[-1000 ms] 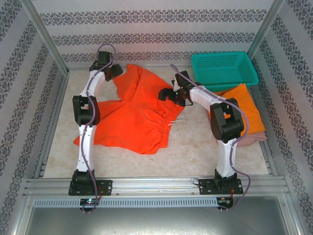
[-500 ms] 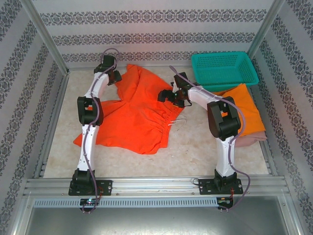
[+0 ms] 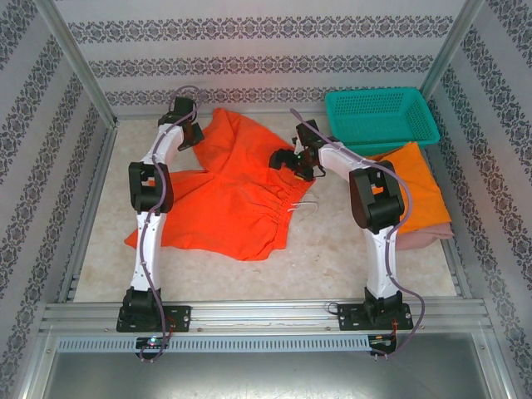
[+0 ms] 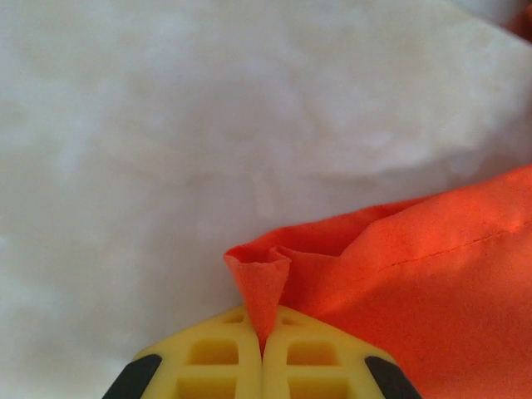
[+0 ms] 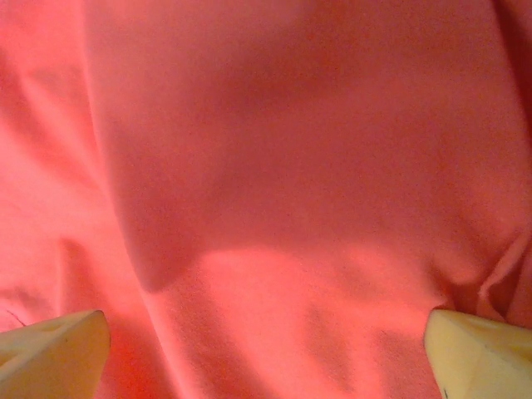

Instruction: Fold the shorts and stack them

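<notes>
Now: left pincer (image 4: 262,337) fully closed on a hem corner of the red-orange shorts (image 3: 233,195). The cloth stands up in a small pinched cone above the yellow fingers (image 4: 208,357). The grip sits by the far-left corner of the surface (image 3: 332,249), and the garment runs from it toward the middle.

Right pincer (image 5: 266,353) spread wide, nothing held. Red cloth lies flat beneath its tips; cannot tell whether they touch it. Seen from overhead it hangs over the garment's far-right part, near the middle of the far edge.

Key relation: both pincers stand at the far side of the shorts, the left on a leg corner, the right over the opposite end. The long axis runs slantwise from the far edge down to the near-left. The gathered waist faces near-right, with a white drawstring (image 3: 303,206) poking out. Judgement: a fold would carry the far half toward the near edge, and the right pincer, the nearer arm to its end, must close on cloth first.

Material: thin, matte, limp woven fabric with a stitched hem. It creases readily and will likely sag between two lift points.

Orange shorts (image 3: 416,187) lie folded by the right edge, a pale pink pair (image 3: 436,233) showing beneath. Teal mesh basket (image 3: 381,116) sits at the far-right corner, just beside that pile.
</notes>
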Action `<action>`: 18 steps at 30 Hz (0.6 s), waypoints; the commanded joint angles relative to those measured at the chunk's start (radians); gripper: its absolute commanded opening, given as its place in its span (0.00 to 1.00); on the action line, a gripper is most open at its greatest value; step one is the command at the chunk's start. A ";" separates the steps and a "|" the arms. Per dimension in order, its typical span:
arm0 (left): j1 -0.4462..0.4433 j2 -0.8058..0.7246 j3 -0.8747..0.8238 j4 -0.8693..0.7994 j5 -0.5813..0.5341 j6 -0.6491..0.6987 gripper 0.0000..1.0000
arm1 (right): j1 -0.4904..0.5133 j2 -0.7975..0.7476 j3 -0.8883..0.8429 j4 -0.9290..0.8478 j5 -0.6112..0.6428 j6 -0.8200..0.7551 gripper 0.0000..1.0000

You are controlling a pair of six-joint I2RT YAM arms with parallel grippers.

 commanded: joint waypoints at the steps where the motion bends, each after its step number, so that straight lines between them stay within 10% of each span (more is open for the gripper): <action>1: 0.042 -0.189 -0.225 0.109 -0.034 -0.039 0.00 | -0.021 0.043 0.042 -0.087 0.044 0.009 0.97; 11: 0.146 -0.518 -0.873 0.532 0.017 -0.178 0.11 | -0.023 0.120 0.186 -0.190 0.056 -0.021 0.98; 18: 0.198 -0.648 -1.020 0.672 0.162 -0.237 0.60 | -0.021 0.106 0.281 -0.209 0.006 -0.064 0.97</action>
